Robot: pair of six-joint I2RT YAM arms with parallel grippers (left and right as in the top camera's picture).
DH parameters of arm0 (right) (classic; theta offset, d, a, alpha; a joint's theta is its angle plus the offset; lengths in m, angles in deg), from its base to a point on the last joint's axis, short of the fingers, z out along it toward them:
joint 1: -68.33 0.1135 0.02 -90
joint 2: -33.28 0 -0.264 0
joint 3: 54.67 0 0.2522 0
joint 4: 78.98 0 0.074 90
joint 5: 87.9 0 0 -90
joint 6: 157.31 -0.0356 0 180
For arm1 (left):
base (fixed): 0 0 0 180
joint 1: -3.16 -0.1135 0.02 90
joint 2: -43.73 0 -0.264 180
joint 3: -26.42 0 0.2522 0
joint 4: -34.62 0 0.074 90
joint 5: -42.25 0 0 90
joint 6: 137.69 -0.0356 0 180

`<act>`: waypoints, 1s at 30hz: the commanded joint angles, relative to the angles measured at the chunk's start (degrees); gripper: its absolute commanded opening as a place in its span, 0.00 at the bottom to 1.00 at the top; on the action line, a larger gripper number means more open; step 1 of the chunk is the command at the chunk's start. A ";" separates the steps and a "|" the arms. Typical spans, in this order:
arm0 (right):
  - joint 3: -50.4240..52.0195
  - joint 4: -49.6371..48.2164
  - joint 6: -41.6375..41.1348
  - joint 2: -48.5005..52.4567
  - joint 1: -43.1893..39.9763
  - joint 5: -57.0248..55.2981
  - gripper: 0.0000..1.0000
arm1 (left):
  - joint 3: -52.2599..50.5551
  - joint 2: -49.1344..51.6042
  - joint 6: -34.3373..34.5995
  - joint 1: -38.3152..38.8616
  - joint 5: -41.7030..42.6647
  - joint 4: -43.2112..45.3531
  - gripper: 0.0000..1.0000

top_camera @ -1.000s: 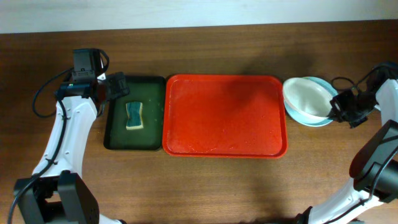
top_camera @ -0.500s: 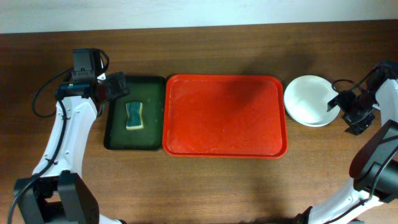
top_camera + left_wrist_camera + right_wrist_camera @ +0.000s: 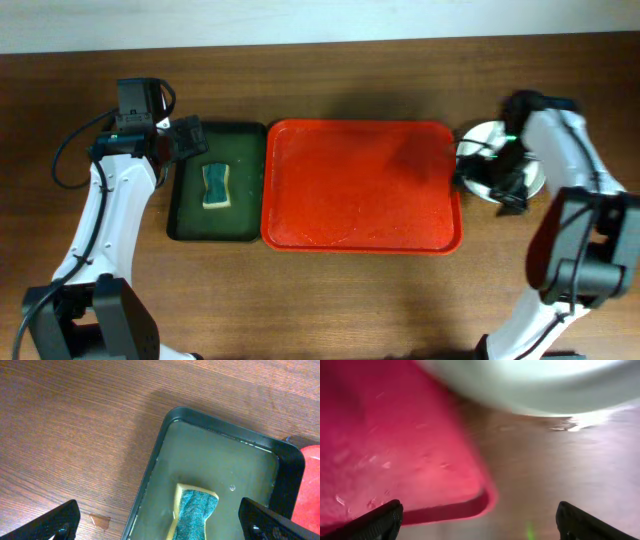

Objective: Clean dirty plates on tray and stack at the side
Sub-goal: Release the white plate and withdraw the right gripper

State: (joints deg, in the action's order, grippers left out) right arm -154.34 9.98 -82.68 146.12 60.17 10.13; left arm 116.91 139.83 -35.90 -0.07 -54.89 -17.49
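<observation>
The round shallow plates (image 3: pixel 482 138) sit stacked on the brown wooden tabletop (image 3: pixel 330 300), just off the 3 o'clock edge of the large red rectangular plastic tray (image 3: pixel 360 185). Only the white top one shows, and what lies under it I can't tell. The tray itself is bare, flecked with wet spots, so the job looks as good as finished.

The right gripper (image 3: pixel 487 182) hangs low by the stack's 7 o'clock rim, jaws spread wide, nothing in them. Its wrist view shows only tray corner, wood and blurred white rim.

Here's the danger: that arm lies right across the plates, and a careless sideways swing could clip the rim and shove the stack, or snag the tray's lip.

Over at the tray's 9 o'clock, the left gripper (image 3: pixel 188 140) hovers wide open and empty by the 11 o'clock corner of the narrow dark green tray (image 3: pixel 245 215), where a blue-and-yellow sponge (image 3: pixel 216 186) lies on the bottom.
</observation>
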 commanded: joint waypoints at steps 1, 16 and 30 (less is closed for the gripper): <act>0.57 -1.29 6.27 0.13 9.03 0.28 0.99 | 0.33 -0.33 0.57 0.07 -0.42 -0.04 0.99; 0.57 -5.64 12.39 0.13 21.64 -3.82 0.99 | 0.33 -0.33 0.57 0.07 -0.42 -0.04 0.99; 0.61 -5.62 12.39 -25.03 20.74 -3.82 0.99 | 0.33 -0.33 0.57 0.07 -0.42 -0.04 0.99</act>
State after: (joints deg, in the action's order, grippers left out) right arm -153.49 4.34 -70.29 129.40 81.17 7.03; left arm 116.91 139.83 -35.90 -0.07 -54.89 -17.47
